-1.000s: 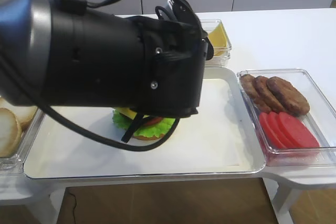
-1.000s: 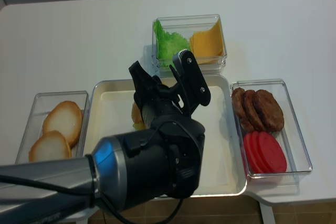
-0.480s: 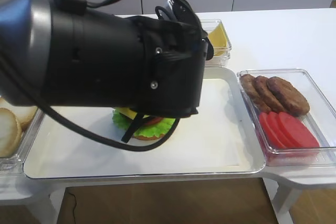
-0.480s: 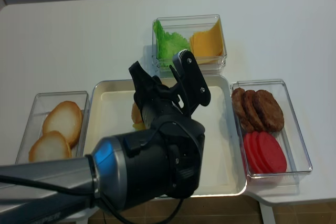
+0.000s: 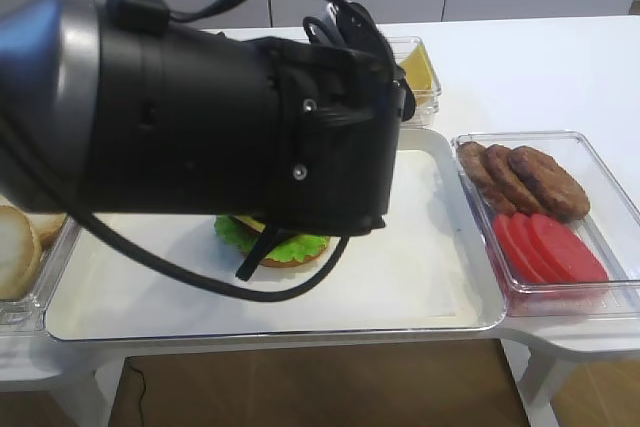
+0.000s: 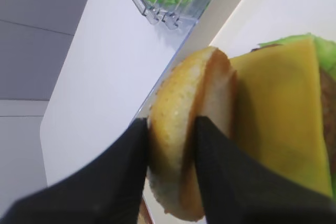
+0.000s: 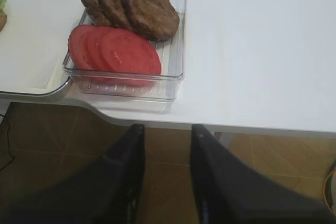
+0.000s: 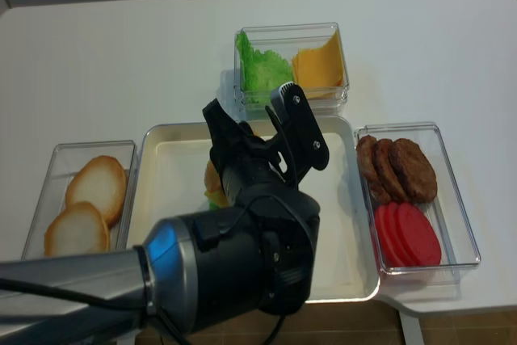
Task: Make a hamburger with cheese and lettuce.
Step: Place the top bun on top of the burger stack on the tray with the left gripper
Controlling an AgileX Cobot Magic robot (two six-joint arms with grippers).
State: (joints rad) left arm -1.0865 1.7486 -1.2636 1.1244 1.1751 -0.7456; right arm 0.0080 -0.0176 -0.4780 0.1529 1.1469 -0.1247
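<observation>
Over the tray [image 5: 420, 297], left gripper [image 6: 170, 177] is pinching the sesame top bun [image 6: 184, 156] on edge, just beside the cheese [image 6: 278, 124] of the hamburger [image 5: 275, 247]

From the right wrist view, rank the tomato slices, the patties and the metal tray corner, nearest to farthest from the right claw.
Right claw, jaws apart, in front of the table edge.
1. Tomato slices: straight ahead, in the box's near half.
2. Metal tray corner: off left.
3. Patties: far half.

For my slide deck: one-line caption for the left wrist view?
Left end effector grips the top bun on edge beside the cheese slice.
</observation>
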